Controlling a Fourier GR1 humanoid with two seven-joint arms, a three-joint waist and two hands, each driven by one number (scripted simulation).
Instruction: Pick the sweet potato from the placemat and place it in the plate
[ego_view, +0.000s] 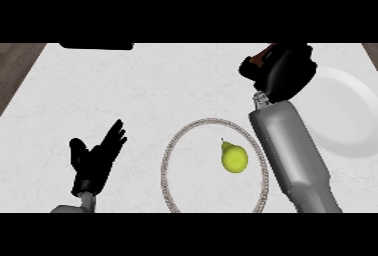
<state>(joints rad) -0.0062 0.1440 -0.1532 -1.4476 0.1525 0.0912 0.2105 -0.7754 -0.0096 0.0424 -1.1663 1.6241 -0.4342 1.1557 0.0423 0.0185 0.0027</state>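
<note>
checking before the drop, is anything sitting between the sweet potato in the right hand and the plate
Nothing visible does. The right hand is curled round the sweet potato just left of the white plate, whose surface shows bare. The pear lies back on the placemat, off that path.

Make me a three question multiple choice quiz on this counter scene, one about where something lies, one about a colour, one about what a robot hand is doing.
1. Where does the pear lie?
A. On the placemat
B. On the plate
C. In the left robot hand

2. What colour is the plate?
A. Black
B. White
C. Green

3. How is the right robot hand?
A. Flat on the counter
B. Resting open
C. Curled round the sweet potato

Answers: 1 A, it sits inside the round mat's rim. 2 B, it shows white at right. 3 C, a brown bit shows among its fingers.
</note>
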